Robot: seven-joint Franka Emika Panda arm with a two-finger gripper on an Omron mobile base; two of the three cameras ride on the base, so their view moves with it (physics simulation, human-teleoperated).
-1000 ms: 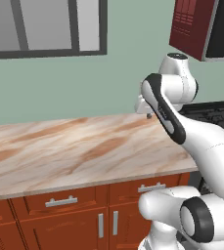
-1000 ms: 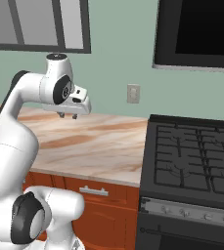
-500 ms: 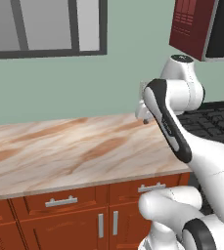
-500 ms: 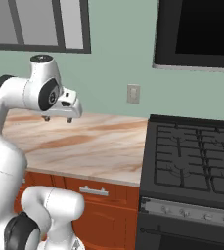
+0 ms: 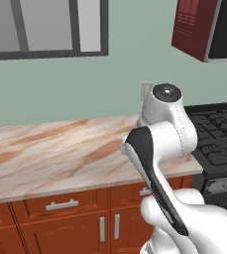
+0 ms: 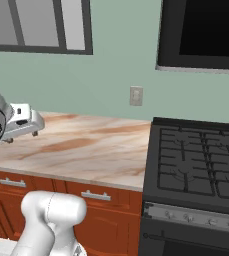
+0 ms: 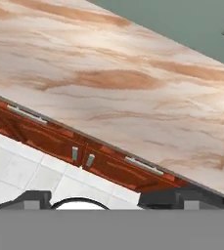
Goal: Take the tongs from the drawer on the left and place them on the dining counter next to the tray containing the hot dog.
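Base views flanking, hand view over counter [image 7: 133, 88]

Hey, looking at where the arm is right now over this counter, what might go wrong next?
Two risks. The drawers below the counter are all shut, so the tongs stay unreachable until the correct left one is pulled open. The pincer hangs above the counter edge, its opening unclear; dropping toward a handle from here might clip the stone lip.

The counter [image 5: 50, 154] looks like smooth beige stone with brown veins, faintly glossy. The cabinets [image 6: 46, 192] below are red-brown wood with silver metal bar handles [image 5: 62, 204]. The stove [image 6: 198, 165] is matt black with dark grates, and the floor [image 7: 20, 171] is pale tile.
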